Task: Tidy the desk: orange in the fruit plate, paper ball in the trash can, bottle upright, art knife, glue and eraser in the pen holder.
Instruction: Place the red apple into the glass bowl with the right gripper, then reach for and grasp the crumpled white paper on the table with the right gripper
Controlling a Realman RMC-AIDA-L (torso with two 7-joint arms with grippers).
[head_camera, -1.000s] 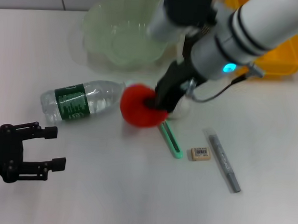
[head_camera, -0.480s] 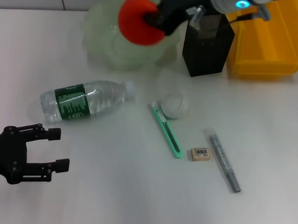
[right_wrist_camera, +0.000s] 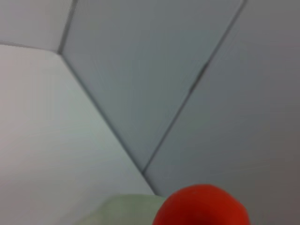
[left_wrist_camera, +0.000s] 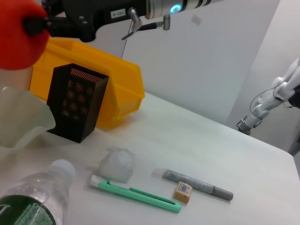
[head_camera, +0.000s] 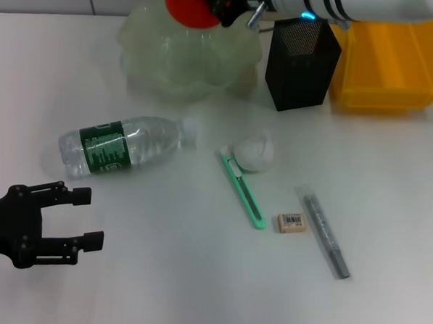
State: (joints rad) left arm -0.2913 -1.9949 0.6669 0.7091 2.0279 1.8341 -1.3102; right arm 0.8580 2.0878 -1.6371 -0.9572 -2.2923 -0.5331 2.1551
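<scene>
- Hanging over the far rim of the wide pale green translucent fruit plate (head_camera: 186, 51), the round red-orange orange (head_camera: 187, 4) has risen from beside the slim mint-green art knife (head_camera: 242, 191) on the plain white desk (head_camera: 196, 277) a second ago.
- The right gripper (head_camera: 214, 6) has its jaws shut on the fruit; I judge only the release remains.
- The small white paper ball (head_camera: 253, 152), once hidden behind the fruit, now shows beside the knife's tip.
- The clear plastic bottle (head_camera: 123, 147) lies on its side; its dark green label's print is unreadable.
- The tiny tan eraser (head_camera: 291, 222) bears a barcode, beside the slim grey glue stick (head_camera: 326, 235).
- The left gripper (head_camera: 79, 216) hovers low and open, holding nothing.
</scene>
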